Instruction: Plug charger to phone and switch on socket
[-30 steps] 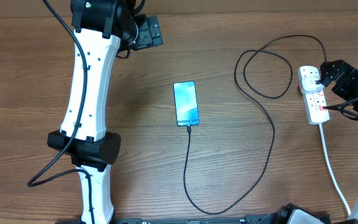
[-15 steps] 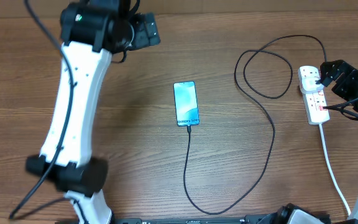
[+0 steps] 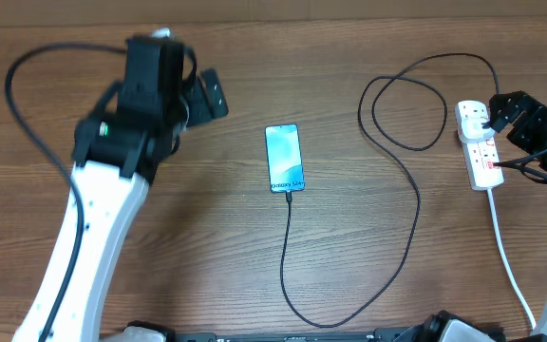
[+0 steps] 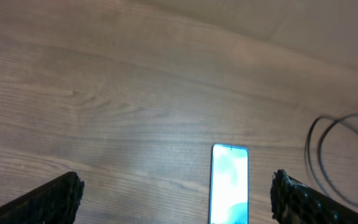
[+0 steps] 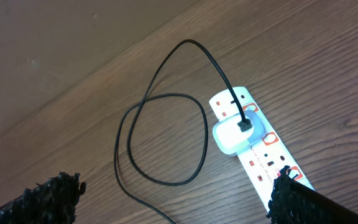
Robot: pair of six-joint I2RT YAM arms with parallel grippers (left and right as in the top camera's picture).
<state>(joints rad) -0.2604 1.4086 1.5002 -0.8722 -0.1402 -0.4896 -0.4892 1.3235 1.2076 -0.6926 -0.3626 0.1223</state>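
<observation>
I saw the phone (image 3: 284,159) lying flat in the middle of the wooden table (image 3: 207,256), its screen glowing light blue. The black charger (image 3: 416,204) was joined to the phone's near end. From there it ran toward the near edge, curved round, climbed up the right side, made a loop and reached the white socket (image 3: 479,145). My right gripper (image 3: 506,109) hung just beside the socket's far end. My left gripper (image 3: 212,95) was apart from the phone, off to its far left.
</observation>
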